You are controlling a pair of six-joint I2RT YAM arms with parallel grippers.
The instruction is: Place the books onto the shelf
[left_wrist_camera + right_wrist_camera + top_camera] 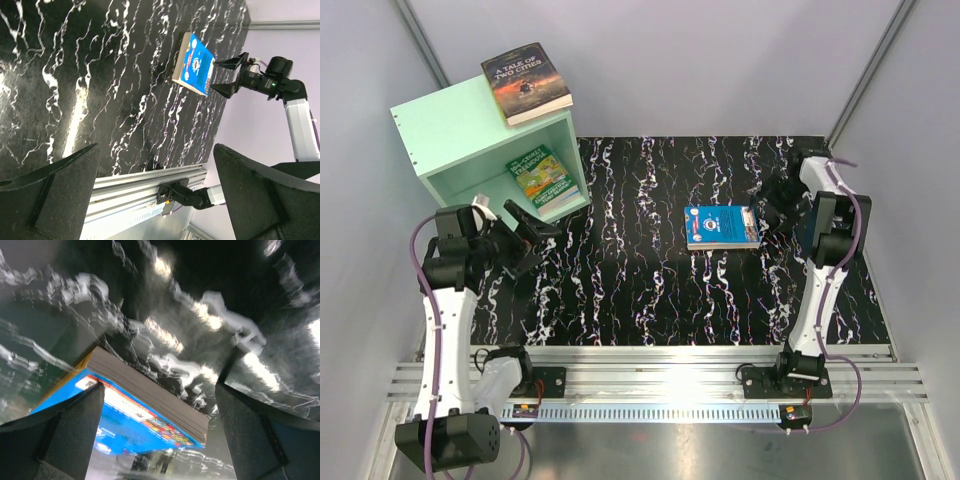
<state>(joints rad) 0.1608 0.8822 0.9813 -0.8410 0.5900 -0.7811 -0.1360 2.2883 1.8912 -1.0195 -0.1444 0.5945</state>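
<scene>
The mint-green shelf [445, 125] stands at the far left with its open face toward the table. A dark "A Tale of Two Cities" book [525, 82] lies on its top. A green-covered book lies inside it. A bright blue book [722, 227] [196, 65] [127, 422] lies flat on the black marbled table, right of centre. My right gripper [772, 218] [160, 435] is open at that book's right edge, and the page edge reaches in between its fingers. My left gripper [532, 236] [155, 200] is open and empty just in front of the shelf.
The black marbled table top [640, 290] ends at an aluminium rail [650, 380] along the near edge, where both arm bases are bolted. Grey walls close in the left, right and back sides. The right arm [295, 105] shows in the left wrist view.
</scene>
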